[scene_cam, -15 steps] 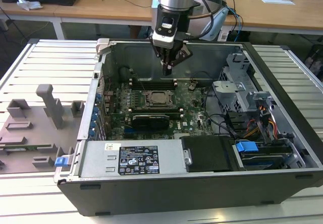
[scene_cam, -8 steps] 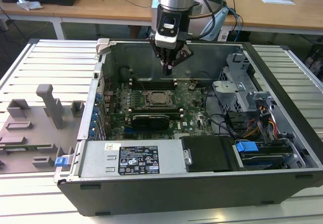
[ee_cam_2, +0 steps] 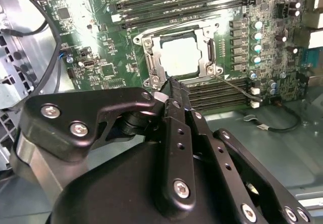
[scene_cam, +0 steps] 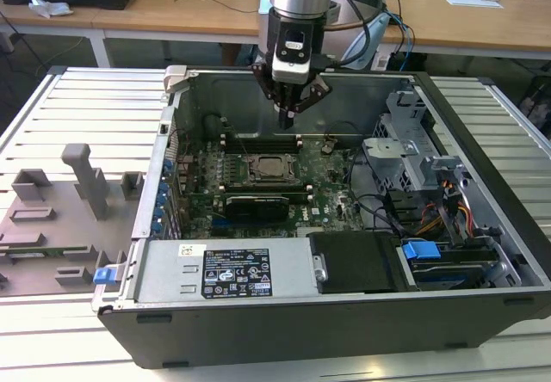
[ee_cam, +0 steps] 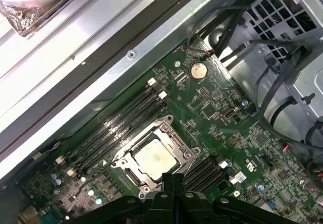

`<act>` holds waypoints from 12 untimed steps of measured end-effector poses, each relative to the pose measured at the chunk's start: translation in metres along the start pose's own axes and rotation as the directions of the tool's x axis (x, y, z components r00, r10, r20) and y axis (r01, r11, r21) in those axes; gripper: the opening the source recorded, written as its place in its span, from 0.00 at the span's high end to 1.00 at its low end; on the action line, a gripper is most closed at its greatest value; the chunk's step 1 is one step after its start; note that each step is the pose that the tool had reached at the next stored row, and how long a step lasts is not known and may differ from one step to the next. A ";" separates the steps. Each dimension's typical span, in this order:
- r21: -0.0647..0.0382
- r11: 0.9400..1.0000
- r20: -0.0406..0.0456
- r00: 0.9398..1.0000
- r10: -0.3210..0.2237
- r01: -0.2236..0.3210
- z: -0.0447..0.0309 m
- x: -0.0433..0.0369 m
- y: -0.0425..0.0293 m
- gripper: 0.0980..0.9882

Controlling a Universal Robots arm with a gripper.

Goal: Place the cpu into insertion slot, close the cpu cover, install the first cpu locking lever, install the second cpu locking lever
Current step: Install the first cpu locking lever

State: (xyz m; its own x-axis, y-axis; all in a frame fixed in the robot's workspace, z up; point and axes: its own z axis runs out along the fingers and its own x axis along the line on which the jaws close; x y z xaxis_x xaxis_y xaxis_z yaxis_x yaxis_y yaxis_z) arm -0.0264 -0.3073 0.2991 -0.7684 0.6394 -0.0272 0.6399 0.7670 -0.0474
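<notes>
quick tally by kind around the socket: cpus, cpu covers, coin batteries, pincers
cpu: 1
cpu cover: 1
coin battery: 1
pincer: 1
total: 4

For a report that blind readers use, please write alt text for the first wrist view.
The gripper, fingers shut, hangs near the cpu, which lies framed by the silvery cpu cover on a green motherboard.
</notes>
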 end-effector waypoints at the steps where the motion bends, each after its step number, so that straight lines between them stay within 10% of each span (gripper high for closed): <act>1: 0.000 1.000 0.001 1.000 -0.011 0.011 0.0000 0.0000 0.0000 0.99; 12: -0.002 0.995 0.005 0.995 -0.096 0.096 0.0000 0.0000 0.0000 0.99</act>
State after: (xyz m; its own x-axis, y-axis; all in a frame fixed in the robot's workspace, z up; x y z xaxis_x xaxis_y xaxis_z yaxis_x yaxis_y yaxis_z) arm -0.0265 -0.3074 0.2992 -0.8262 0.5627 -0.0272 0.5634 0.8248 -0.0475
